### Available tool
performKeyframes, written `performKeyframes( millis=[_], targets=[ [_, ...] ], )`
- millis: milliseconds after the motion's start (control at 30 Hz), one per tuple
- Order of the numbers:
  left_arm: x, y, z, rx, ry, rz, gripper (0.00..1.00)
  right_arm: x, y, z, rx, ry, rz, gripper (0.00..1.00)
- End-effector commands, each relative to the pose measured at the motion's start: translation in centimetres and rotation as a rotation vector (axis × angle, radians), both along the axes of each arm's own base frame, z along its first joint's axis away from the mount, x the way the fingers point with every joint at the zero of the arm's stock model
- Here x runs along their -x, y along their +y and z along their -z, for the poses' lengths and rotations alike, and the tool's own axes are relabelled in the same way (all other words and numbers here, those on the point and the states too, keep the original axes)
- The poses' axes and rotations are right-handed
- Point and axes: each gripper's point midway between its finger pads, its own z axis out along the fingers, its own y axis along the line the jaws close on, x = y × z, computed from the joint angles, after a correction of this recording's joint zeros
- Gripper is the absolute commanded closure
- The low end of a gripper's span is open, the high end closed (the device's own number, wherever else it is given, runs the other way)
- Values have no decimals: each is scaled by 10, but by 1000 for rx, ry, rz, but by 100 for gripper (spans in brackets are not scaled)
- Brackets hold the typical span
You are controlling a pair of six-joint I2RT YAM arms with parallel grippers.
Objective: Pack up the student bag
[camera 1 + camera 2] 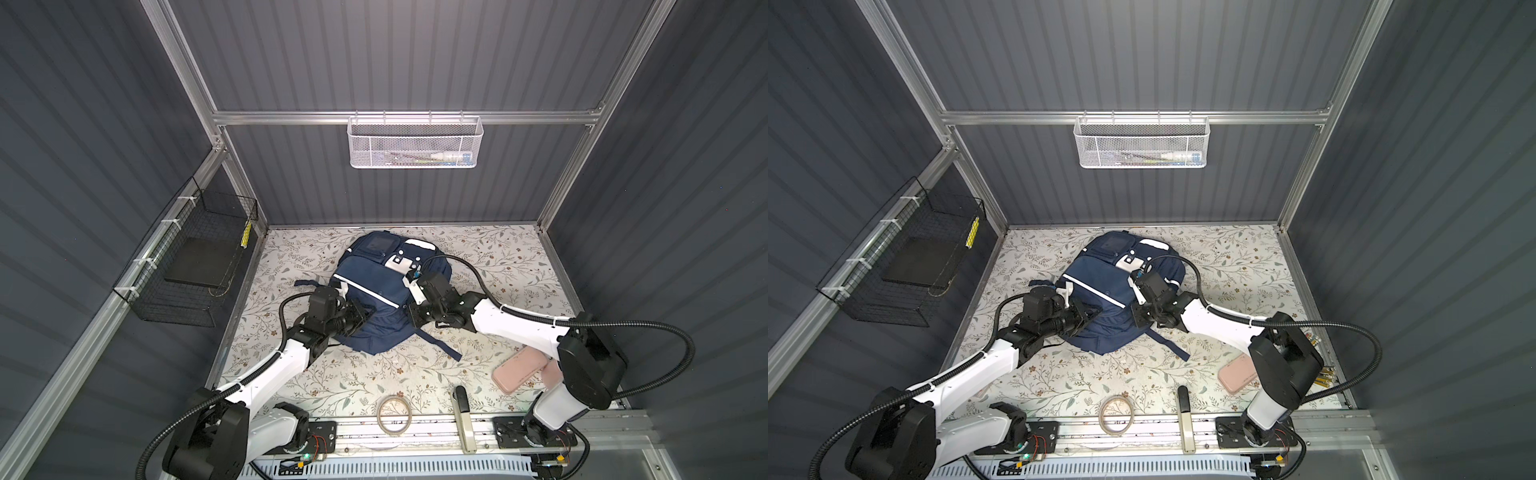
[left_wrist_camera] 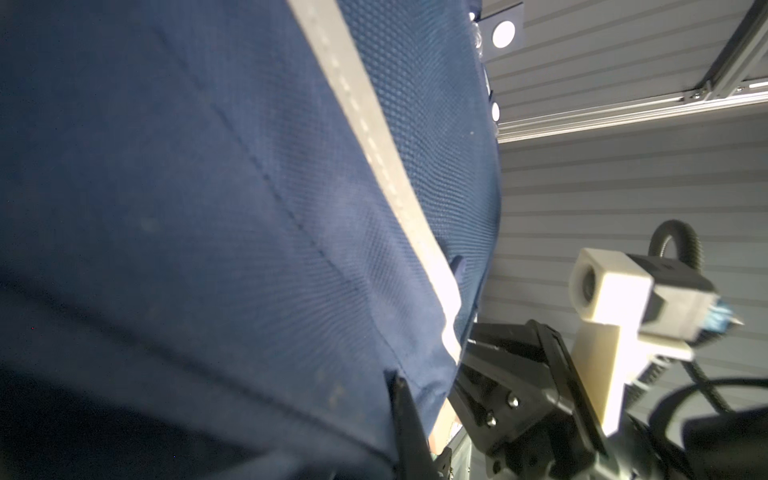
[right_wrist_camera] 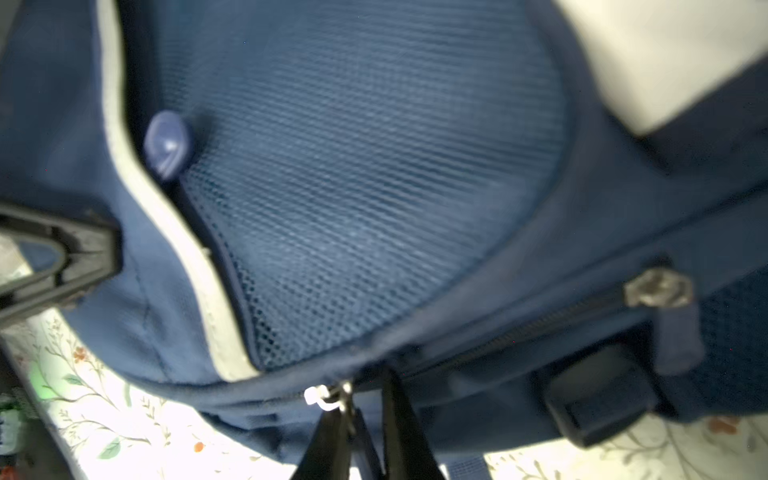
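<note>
The student bag point(image 1: 365, 299) point(image 1: 1100, 301), navy with white stripes, lies on the floral table between both arms. My left gripper point(image 1: 365, 313) presses into its left side. In the left wrist view only one finger shows against the blue fabric point(image 2: 208, 208); the other is hidden, so its state is unclear. My right gripper point(image 1: 412, 318) point(image 3: 365, 399) is at the bag's right edge, its jaws a narrow gap apart. A white-corded metal zip pull point(image 3: 328, 397) lies against one finger, below the mesh pocket point(image 3: 353, 187).
A pink pencil case point(image 1: 519, 370) lies front right under my right arm. A tape roll point(image 1: 394, 415) and a black-and-cream tool point(image 1: 463, 419) sit at the front edge. A white mesh basket point(image 1: 415, 143) hangs on the back wall, a black wire basket point(image 1: 191, 262) on the left wall.
</note>
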Motion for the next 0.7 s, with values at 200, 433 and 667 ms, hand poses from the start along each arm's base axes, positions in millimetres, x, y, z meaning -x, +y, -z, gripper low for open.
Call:
performKeyframes(
  millis=[200, 433, 667],
  targets=[
    [12, -4, -65, -37, -202, 145, 0, -18, -99, -20, 157, -120, 354, 54],
    [-26, 86, -89, -675, -448, -103, 0, -18, -174, -73, 75, -330, 624, 24],
    [-79, 162, -50, -1123, -592, -345, 0, -43, -293, -72, 159, -520, 877, 8]
  ],
)
